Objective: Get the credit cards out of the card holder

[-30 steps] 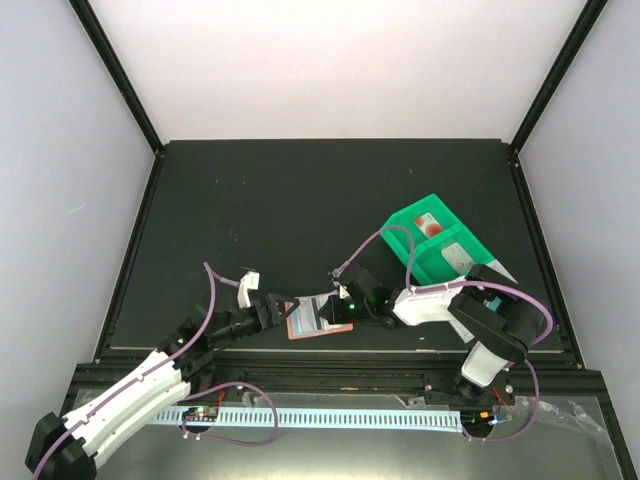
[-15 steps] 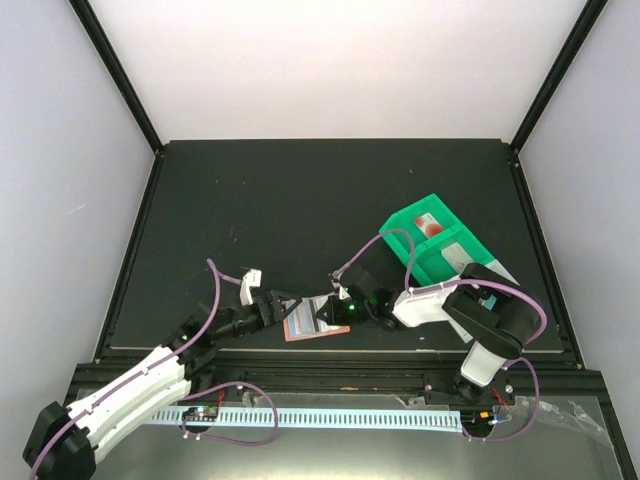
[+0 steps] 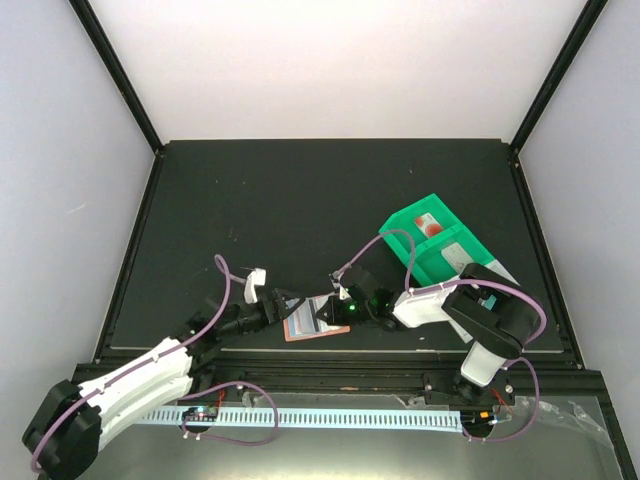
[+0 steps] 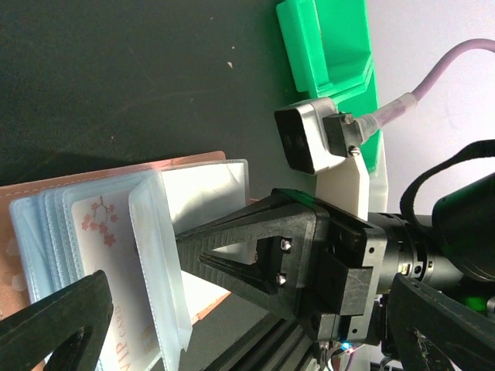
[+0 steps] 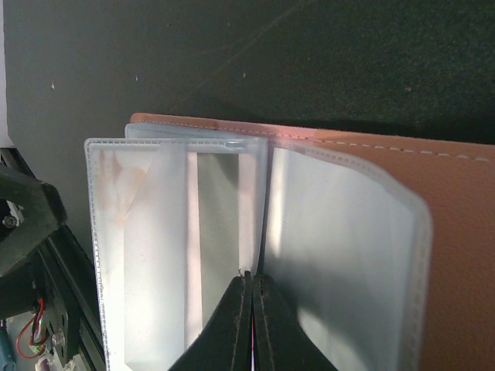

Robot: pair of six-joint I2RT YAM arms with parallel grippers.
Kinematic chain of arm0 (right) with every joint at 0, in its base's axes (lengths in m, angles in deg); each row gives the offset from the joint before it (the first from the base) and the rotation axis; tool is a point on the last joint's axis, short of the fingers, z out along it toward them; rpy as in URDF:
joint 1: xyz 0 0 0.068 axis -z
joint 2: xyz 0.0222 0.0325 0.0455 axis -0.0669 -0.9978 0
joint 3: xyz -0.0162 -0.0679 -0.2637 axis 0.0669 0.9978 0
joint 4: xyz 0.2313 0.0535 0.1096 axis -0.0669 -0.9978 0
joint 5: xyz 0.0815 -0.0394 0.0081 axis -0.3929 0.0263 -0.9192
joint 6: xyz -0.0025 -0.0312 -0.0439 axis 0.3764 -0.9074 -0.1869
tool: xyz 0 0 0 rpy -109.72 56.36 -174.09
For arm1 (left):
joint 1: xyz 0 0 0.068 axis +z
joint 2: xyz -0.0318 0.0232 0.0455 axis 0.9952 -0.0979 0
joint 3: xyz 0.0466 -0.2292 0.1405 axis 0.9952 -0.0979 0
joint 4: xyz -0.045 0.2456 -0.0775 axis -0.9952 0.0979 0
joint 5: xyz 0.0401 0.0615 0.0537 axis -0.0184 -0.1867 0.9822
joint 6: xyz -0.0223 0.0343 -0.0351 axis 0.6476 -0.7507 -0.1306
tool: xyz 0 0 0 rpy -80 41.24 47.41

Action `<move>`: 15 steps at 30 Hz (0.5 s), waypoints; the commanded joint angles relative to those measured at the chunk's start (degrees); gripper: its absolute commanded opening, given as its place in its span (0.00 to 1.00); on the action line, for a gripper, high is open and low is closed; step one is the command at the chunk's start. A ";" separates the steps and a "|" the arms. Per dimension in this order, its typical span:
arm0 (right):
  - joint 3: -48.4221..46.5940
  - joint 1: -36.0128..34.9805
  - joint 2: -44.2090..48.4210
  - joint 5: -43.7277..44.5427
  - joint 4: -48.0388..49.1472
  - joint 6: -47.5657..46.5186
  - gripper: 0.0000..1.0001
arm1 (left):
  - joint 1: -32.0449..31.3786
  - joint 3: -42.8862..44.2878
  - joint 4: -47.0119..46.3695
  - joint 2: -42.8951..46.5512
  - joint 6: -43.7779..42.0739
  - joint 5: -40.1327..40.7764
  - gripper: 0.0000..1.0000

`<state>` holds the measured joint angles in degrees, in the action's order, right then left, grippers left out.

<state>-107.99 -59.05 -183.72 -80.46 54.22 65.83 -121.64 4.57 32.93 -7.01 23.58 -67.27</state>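
The salmon card holder lies open near the table's front edge, its clear pockets fanned out. My right gripper is shut on the edge of one clear pocket sleeve. It shows from the side in the left wrist view. A pale card with pink blossoms sits in one pocket. A pale card with a darker grey band shows through another. No teal card is in view. My left gripper is wide open and empty, at the holder's left side.
A green plastic bin stands to the right behind the holder, with a red-and-white card and a grey card in it. The table's front rail runs just beside the holder.
My left gripper has crept a little to the right, closer to the holder. My right gripper has stayed shut at the holder.
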 commanded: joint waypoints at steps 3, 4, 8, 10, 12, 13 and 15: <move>1.31 -0.32 -1.20 -0.11 -1.62 0.61 0.01 | -0.31 -0.20 -6.42 -3.71 0.66 -1.89 0.99; 1.31 -0.28 -1.14 -0.07 -1.62 0.60 0.01 | -0.34 -0.12 -6.99 -4.24 0.68 -2.00 0.99; 1.37 -0.29 -1.20 -0.04 -1.62 0.57 0.01 | -0.35 0.49 -8.09 -5.79 0.60 -2.24 0.99; 1.38 -0.29 -1.22 -0.15 -1.49 0.68 0.01 | -0.29 0.61 -8.58 -6.68 0.51 -2.25 0.99; 1.40 -0.30 -1.25 -0.19 -1.34 0.79 0.01 | -0.30 0.73 -9.41 -7.72 0.50 -2.48 0.99; 1.40 -0.31 -1.23 -0.12 -1.36 0.83 0.01 | -0.34 0.82 -9.69 -8.29 0.50 -2.54 0.99; 1.40 -0.27 -1.17 -0.11 -1.36 0.85 0.01 | -0.36 0.99 -10.35 -9.39 0.50 -2.90 0.99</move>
<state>-107.79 -59.05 -183.75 -80.48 54.68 66.09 -121.64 4.48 26.42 -14.70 24.06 -68.89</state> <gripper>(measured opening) 0.009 0.989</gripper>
